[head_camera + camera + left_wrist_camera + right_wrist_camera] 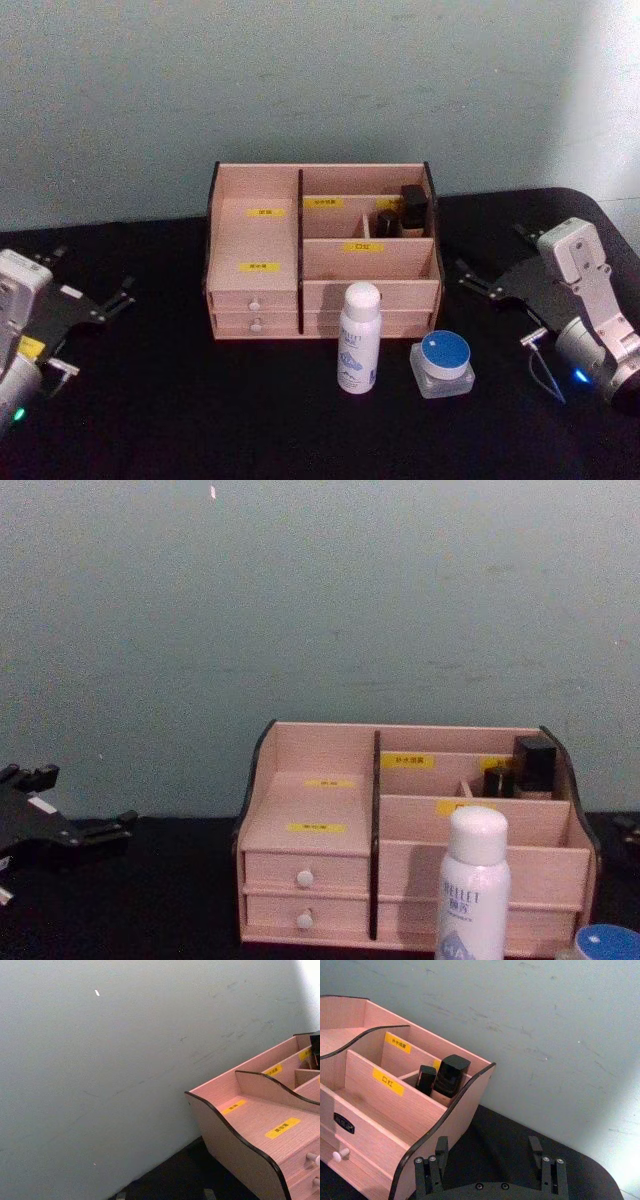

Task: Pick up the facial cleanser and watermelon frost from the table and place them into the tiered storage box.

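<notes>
Facial cleanser [360,338] stood upright on the black desk [150,420], just in front of the tiered storage box [260,182], right of its black divider. Watermelon frost [442,364] sat beside the bottle on its right, close but apart. Both were outside the box.

In chest view the facial cleanser [472,885] hid part of the box front & its base was cut off by the frame edge. Of the watermelon frost [608,943] only a bit of blue lid showed at the corner.

L claw [92,277] was at the desk's left side, well apart from the box, fingers apart, empty; its arm ran off the frame. R claw [497,257] was at the desk's right, near the box's right wall, fingers apart & empty, plainest in right wrist view.

Two black containers [442,1077] stood in the back-right compartment, lower parts hidden by the partitions. Print on the yellow labels [265,212] was partly readable in right wrist view.
</notes>
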